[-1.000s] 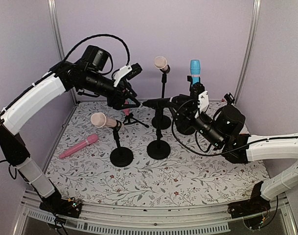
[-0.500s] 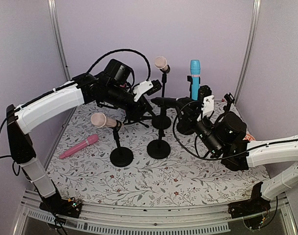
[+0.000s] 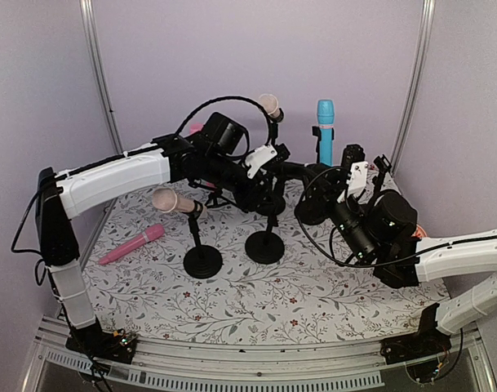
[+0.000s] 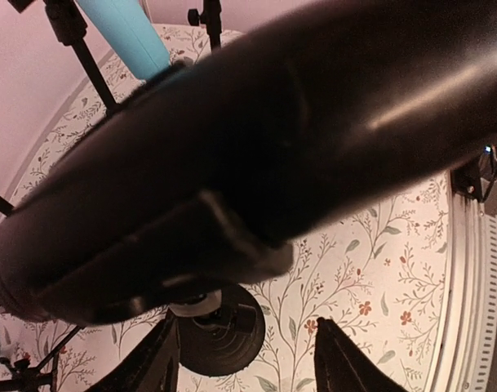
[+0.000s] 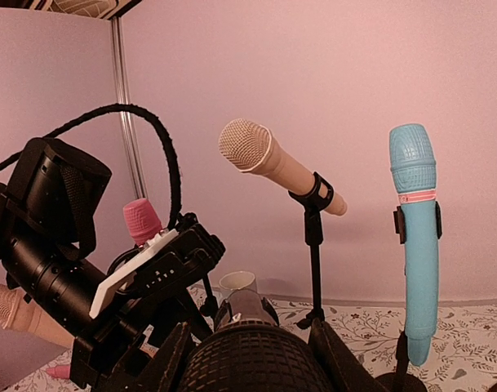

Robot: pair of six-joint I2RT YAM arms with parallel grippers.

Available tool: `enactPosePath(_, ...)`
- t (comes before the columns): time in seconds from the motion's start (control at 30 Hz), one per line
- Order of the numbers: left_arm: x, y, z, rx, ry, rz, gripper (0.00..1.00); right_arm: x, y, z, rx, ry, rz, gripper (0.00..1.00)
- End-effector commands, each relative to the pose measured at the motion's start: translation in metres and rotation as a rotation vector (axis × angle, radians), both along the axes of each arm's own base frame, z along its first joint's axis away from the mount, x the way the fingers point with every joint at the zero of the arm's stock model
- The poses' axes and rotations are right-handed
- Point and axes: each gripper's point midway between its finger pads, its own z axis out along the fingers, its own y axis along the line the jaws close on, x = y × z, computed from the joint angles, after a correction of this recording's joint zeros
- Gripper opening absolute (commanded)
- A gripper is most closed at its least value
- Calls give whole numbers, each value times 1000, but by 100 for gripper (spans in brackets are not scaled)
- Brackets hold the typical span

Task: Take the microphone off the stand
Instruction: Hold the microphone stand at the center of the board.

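Progress looks slight. At the far left a pink microphone point(image 3: 130, 243) lies loose on the flowered mat point(image 3: 232, 310), and beside it a beige microphone point(image 3: 173, 200) sits tilted in its own short stand, with neither arm near them. The left gripper point(image 4: 246, 335) reaches in over the middle with its fingers spread apart. The black microphone point(image 4: 297, 139) lies close under its wrist camera but is not pinched by it. That microphone sits crosswise atop the centre stand point(image 3: 264, 245), whose round base shows directly below it. A blocky piece under the barrel is, I think, the stand's clip, though the close view is too blurred to be certain. From the right, the right gripper point(image 5: 250, 327) has its fingers pressed to either side of the microphone's head, holding it. Further right a blue microphone point(image 3: 325, 131) stands upright in its stand, untouched. So the grasp is made, and what remains is lifting the black microphone out of the clip and clear of the stand.
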Motion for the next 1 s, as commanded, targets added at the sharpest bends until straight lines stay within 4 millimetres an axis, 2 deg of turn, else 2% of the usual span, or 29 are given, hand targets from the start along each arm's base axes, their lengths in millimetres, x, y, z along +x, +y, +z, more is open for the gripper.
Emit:
enactPosePath(0.0, 6, -20, 24, -106, -35, 6, 57, 0, -7, -8, 13, 46, -11, 13)
enactPosePath(0.1, 6, -27, 24, -134, -26, -2, 56, 0, -5, -12, 24, 67, 3, 11)
enactPosePath(0.27, 1, -36, 9, -132, 18, -27, 56, 1, -2, -17, 27, 83, 12, 9)
enactPosePath(0.43, 10, -39, -3, -123, 10, 11, 52, 2, -1, -22, 15, 103, 7, 6)
enactPosePath(0.57, 18, -42, -2, -133, 2, 46, 46, 1, -2, -27, 25, 118, 16, 4)
enactPosePath(0.63, 24, -46, -20, -108, 21, 62, 43, 0, -3, -29, 31, 123, 20, 3)
enactPosePath(0.8, 23, -45, -27, -100, 45, 72, 34, -1, -3, -27, 45, 116, 28, 2)
enactPosePath(0.9, 23, -43, -26, -101, 47, 78, 27, -2, -3, -24, 47, 106, 31, 1)
enactPosePath(0.97, 26, -41, -24, -103, 32, 95, 16, -3, -2, -22, 48, 101, 39, 1)
